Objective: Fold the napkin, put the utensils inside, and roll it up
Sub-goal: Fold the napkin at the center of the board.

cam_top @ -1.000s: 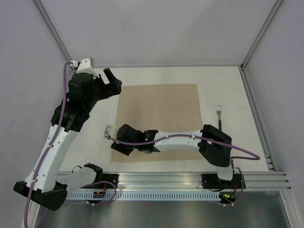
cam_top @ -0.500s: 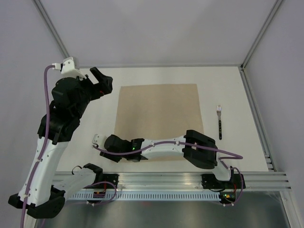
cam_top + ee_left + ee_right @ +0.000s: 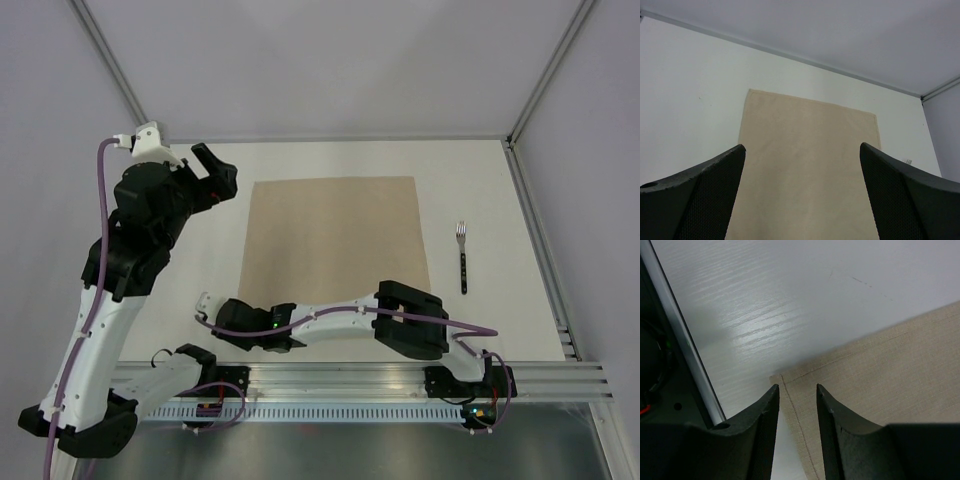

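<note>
The beige napkin lies flat and unfolded in the middle of the table. One dark-handled fork lies to its right, apart from it; I see no other utensil. My left gripper hangs open and empty above the table, off the napkin's far-left corner; the left wrist view shows the napkin between its wide-open fingers. My right gripper is low at the napkin's near-left corner. In the right wrist view its fingers stand narrowly apart over that hemmed corner, not closed on it.
A metal rail runs along the near edge, close to my right gripper, and shows in the right wrist view. The table is white, with walls at the back and sides.
My right arm has swept from over the napkin's near-left part out to its near-left corner and come lower. My left arm drew back a little to the left, still open.
</note>
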{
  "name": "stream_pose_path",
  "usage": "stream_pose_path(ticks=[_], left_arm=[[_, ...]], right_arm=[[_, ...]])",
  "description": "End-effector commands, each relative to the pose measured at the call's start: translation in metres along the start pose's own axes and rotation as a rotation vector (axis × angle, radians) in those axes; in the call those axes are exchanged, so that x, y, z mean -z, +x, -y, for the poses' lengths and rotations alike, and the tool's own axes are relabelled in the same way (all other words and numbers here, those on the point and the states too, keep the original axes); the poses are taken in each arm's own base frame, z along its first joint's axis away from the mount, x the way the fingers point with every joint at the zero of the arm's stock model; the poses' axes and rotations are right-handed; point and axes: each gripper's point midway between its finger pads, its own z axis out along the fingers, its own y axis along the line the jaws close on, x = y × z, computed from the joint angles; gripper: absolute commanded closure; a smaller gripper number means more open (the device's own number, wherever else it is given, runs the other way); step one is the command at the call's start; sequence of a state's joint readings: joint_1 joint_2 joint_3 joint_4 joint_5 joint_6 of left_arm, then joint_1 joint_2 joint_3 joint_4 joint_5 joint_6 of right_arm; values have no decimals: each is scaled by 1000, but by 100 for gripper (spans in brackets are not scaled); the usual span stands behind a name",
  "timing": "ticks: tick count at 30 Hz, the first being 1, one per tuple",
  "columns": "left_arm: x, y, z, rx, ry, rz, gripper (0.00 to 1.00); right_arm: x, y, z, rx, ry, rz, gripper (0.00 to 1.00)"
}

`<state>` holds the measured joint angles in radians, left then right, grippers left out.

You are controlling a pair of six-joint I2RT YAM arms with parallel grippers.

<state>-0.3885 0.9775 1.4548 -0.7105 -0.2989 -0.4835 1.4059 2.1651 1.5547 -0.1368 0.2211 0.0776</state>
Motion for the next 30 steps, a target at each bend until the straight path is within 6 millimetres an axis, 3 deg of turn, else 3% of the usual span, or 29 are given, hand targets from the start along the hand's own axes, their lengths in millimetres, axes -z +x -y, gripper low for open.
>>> stream_pose_path(ticks=[1,8,13,24,30], left_arm=[[-2,3,-3,19,-22,-6,0],[-2,5,-7,8,-34,-6,0],[-2,8,-8,0,-37,-10,0],[-10,14,-9,-17,-47,-33,0],[-10,14,-8,-19,-45,-35,0]], right_arm=[[-2,-13,-11,-18,14,26,58],[-4,-3,-33,5,-9,2,58],[-10,5,-29,18,26,-13,57],[-15,1,-20,41,74,-2,53],[-16,4,-25,39,44,-3,52]])
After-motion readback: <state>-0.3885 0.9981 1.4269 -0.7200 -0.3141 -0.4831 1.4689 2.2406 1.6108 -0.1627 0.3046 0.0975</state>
